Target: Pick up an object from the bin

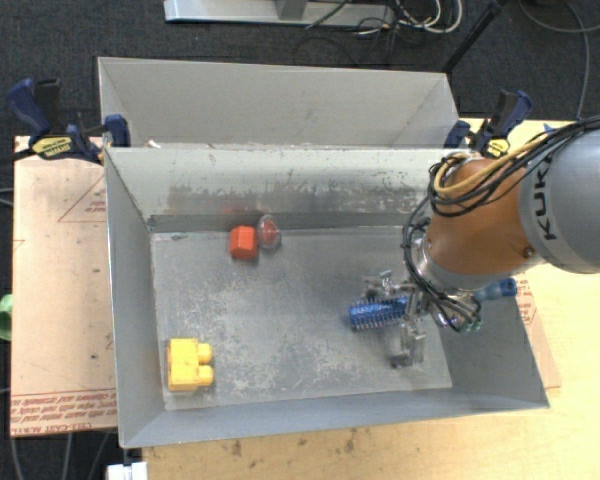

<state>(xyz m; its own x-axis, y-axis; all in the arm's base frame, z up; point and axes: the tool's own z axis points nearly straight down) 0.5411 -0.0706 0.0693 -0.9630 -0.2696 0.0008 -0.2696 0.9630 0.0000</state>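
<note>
The jaws are down close to the floor of the bin point(280, 358), near its front right corner, under the orange-covered wrist of the arm point(480, 233). Whether they have closed on anything I cannot tell, but a blue piece shows between them. It is a blue brush, its bristled head sticking out to their left. As the nearest thing it is the likeliest pick. The jaws, as I judge it, stand round the brush and not beside it. Closing from here could still catch only one end, or nudge the low piece so that it skids over the smooth metal floor. A lift might then come up empty, or the brush might swing and drop. The bin's sloping right and front walls are also close, so a sideways correction could scrape them. Farther off, up and to the left by the back wall, an orange block point(243, 243) sits just beside a small reddish ball point(269, 232). Well to the left, at the front, lies a yellow block point(188, 364). The things in the bin lie apart, with no heap.
</note>
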